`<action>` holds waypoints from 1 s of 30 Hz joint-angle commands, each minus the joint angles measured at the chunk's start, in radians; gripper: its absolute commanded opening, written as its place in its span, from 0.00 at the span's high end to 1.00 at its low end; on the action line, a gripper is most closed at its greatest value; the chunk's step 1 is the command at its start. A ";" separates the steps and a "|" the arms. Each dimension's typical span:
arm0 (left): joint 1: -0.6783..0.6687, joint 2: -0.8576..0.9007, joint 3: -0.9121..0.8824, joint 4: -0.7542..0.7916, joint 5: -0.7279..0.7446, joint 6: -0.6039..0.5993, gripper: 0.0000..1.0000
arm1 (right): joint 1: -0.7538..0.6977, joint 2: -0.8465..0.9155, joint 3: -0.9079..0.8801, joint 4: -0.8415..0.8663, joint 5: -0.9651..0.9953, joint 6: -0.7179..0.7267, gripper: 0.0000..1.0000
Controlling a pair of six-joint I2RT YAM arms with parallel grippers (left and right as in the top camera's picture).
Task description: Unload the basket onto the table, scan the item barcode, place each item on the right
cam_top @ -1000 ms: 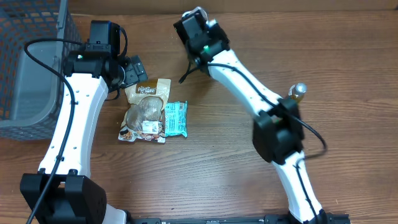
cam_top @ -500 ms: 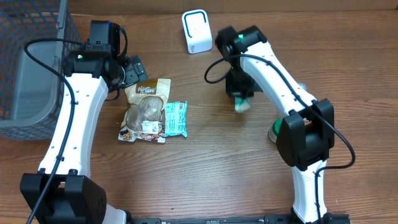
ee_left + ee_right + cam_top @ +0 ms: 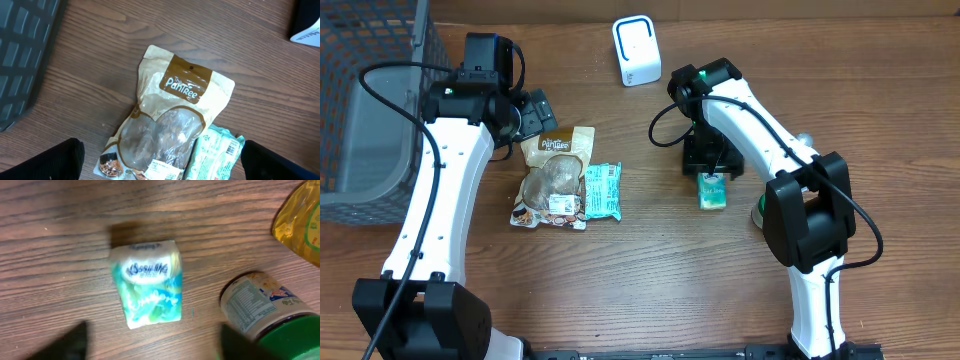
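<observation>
**A:** Which step is this?

**B:** Between scans, I'd judge. On the desk (image 3: 620, 290), the left end effector (image 3: 532, 112) gapes wide over the Pantree pouch (image 3: 170, 115). The white scanner (image 3: 636, 50) stands well apart. Near the jar (image 3: 260, 310), the teal packet (image 3: 149, 284) lies flat (right end effector (image 3: 710, 165) hovering above it, fingers spread, holding nothing).

**A:** Next?

**B:** Probably grasp an item squarely and turn its barcode toward the scanner.

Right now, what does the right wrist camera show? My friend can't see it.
A small white-and-teal packet lies on the wooden table, mid-picture, just ahead of the open right end effector and its dark, blurry fingers. Right of it is a jar with a green lid, and something yellow peeks in at the top right corner.
</observation>
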 commanded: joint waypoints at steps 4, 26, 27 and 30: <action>-0.002 -0.006 0.012 0.000 -0.006 0.004 0.00 | 0.003 -0.036 0.016 0.002 0.017 0.020 0.00; -0.002 -0.006 0.012 0.000 -0.007 0.004 0.00 | -0.004 -0.289 0.084 0.051 0.155 0.026 0.00; -0.002 -0.006 0.012 0.000 -0.006 0.004 0.00 | -0.004 -0.289 0.084 0.051 0.155 0.026 0.00; -0.002 -0.006 0.012 0.000 -0.007 0.004 0.00 | -0.004 -0.289 0.084 0.051 0.156 0.026 0.00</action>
